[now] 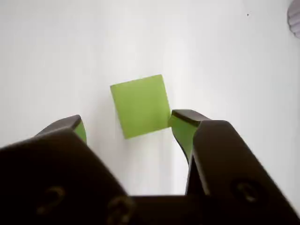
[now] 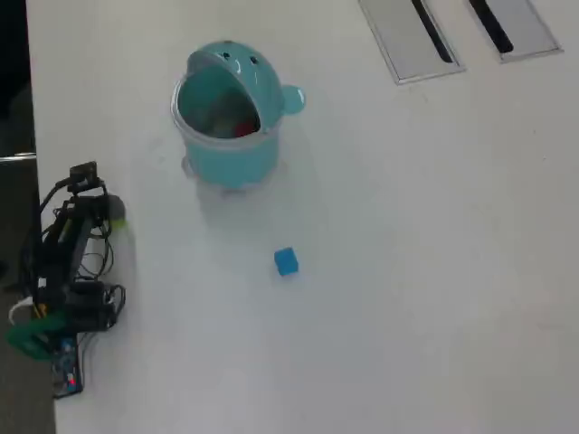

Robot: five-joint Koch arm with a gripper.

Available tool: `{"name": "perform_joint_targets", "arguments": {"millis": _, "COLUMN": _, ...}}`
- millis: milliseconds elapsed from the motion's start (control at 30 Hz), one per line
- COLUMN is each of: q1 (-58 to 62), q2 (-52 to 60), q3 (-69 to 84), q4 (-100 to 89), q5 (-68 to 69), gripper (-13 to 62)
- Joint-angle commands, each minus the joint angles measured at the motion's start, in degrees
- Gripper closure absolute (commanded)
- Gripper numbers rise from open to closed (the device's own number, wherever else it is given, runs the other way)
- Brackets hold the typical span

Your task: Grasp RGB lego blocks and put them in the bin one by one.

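In the wrist view the yellow-green block (image 1: 140, 106) lies on the white table, just ahead of my gripper (image 1: 130, 121). The jaws stand half open on either side of it. The right fingertip (image 1: 183, 123) touches the block's lower right corner; the left fingertip (image 1: 70, 124) is apart from it. In the overhead view the teal bin (image 2: 228, 152) stands at the upper left with a red block (image 2: 244, 130) inside. The blue block (image 2: 286, 261) lies on the table below the bin. My arm (image 2: 71, 244) is at the table's left edge and partly hides the yellow-green block there.
Two grey recessed panels (image 2: 409, 38) (image 2: 508, 25) sit in the table at the top right of the overhead view. The table's left edge runs beside the arm. A pale ribbed object (image 1: 295, 18) shows at the wrist view's top right corner.
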Motion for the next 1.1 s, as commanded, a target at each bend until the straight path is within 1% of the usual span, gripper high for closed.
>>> {"name": "perform_joint_targets", "arguments": {"millis": 0, "q1": -0.3, "q2": -0.6, "q3": -1.5, "q4": -2.9, "q5": -0.4, "gripper": 16.5}}
{"name": "perform_joint_targets", "arguments": {"millis": 400, "q1": 0.4, "q2": -9.3, "q3": 0.5, "q4": -12.3, "q5": -0.4, "gripper": 17.3}}
{"name": "perform_joint_targets", "arguments": {"millis": 533, "q1": 0.4, "q2": -10.9, "q3": 0.4, "q4": -12.7, "q5": -0.5, "gripper": 22.4}}
{"name": "perform_joint_targets", "arguments": {"millis": 633, "q1": 0.8, "q2": -10.4, "q3": 0.3, "q4": -12.5, "q5": -0.5, "gripper": 29.9}}
{"name": "perform_joint_targets", "arguments": {"millis": 733, "q1": 0.8, "q2": -8.1, "q3": -0.6, "q4": -12.2, "q5": -0.8, "gripper": 35.9}}
{"name": "perform_joint_targets", "arguments": {"millis": 800, "q1": 0.5, "q2": -5.8, "q3": -2.7, "q4": -9.9, "q5": -0.7, "gripper": 37.6}}
{"name": "perform_joint_targets", "arguments": {"millis": 900, "q1": 0.4, "q2": -0.2, "q3": -9.6, "q4": -3.9, "q5": -0.8, "gripper": 37.7}}
{"name": "perform_joint_targets", "arguments": {"millis": 1000, "q1": 0.1, "q2": 3.4, "q3": -16.1, "q4": -1.9, "q5": -0.8, "gripper": 38.1}}
{"name": "perform_joint_targets", "arguments": {"millis": 1067, "q1": -0.1, "q2": 6.2, "q3": -19.2, "q4": -1.8, "q5": -0.9, "gripper": 44.9}}
